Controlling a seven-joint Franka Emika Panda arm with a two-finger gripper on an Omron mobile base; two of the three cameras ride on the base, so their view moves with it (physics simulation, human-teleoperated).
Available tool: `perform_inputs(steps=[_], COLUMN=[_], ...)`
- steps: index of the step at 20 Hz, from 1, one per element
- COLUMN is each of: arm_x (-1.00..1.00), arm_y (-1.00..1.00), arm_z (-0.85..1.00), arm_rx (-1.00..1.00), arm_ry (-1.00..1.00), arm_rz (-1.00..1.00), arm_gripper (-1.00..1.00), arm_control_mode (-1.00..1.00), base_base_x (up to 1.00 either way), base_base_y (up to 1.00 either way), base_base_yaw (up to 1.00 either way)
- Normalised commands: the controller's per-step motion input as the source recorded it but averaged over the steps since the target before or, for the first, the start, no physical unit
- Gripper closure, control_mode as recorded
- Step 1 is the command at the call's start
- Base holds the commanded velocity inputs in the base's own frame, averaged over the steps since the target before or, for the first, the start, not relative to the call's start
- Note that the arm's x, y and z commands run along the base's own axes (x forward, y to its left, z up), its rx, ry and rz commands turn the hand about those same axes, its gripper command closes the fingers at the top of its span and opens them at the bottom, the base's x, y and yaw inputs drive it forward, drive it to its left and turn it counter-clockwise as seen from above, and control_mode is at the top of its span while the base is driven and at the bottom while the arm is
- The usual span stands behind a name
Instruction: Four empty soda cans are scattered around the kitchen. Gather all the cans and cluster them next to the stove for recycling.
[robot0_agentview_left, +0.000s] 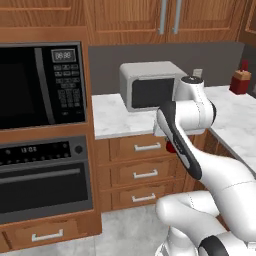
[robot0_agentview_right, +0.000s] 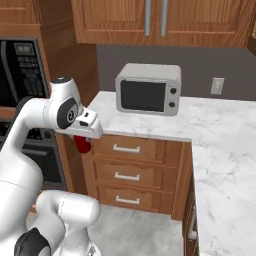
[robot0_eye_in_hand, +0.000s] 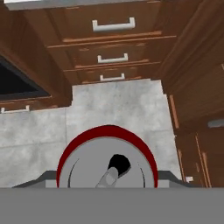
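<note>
Reddish-brown wooden cabinets (robot0_agentview_left: 125, 20) line the far wall of the kitchen, above and below a white marble desk (robot0_agentview_left: 115, 120) that runs from centre to right and turns toward the near right. Below the desk, a stack of three wooden drawers (robot0_agentview_right: 127, 175) with silver bar handles faces the pale grey tiled floor (robot0_eye_in_hand: 109, 109).

On the left stands a tall wooden column holding a black built-in microwave (robot0_agentview_left: 40, 85) above a dark wall oven (robot0_agentview_left: 45, 180) with a long grey handle.

A grey countertop microwave (robot0_agentview_right: 148, 89) with a dark door sits on the desk against the dark grey wall, at the centre of the far side. A white wall outlet (robot0_agentview_right: 217, 85) is mounted to its right. A small red block-shaped object (robot0_agentview_left: 240, 80) stands on the far right of the desk.

The white arm is folded in front of the drawers, with its hand above desk level. The claw (robot0_eye_in_hand: 107, 181) is clenched on a soda can with a red body and a pale silvery top (robot0_eye_in_hand: 107, 168); the fingers press its two sides. The can is carried upright in the air, above the floor and in front of the top drawer, touching no surface. Its red body (robot0_agentview_right: 83, 145) shows just beneath the hand.
</note>
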Motion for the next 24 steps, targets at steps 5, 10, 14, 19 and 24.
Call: perform_inputs(steps=[5,10,14,19,24], arm_x=[0.0,0.0,0.0,0.0,0.0], arm_y=[0.0,0.0,0.0,0.0,0.0], arm_z=[0.0,0.0,0.0,0.0,0.0], arm_rx=[0.0,0.0,0.0,0.0,0.0], arm_ry=[0.0,0.0,0.0,0.0,0.0], arm_rz=[0.0,0.0,0.0,0.0,0.0], arm_gripper=[1.0,1.0,1.0,1.0,1.0], arm_control_mode=[1.0,1.0,1.0,1.0,1.0], base_base_x=[-1.0,-1.0,-0.96,-0.67,-0.91], base_base_y=[0.0,0.0,-0.08,-0.13,-0.24], base_base_yaw=[0.0,0.0,0.04,0.06,0.01])
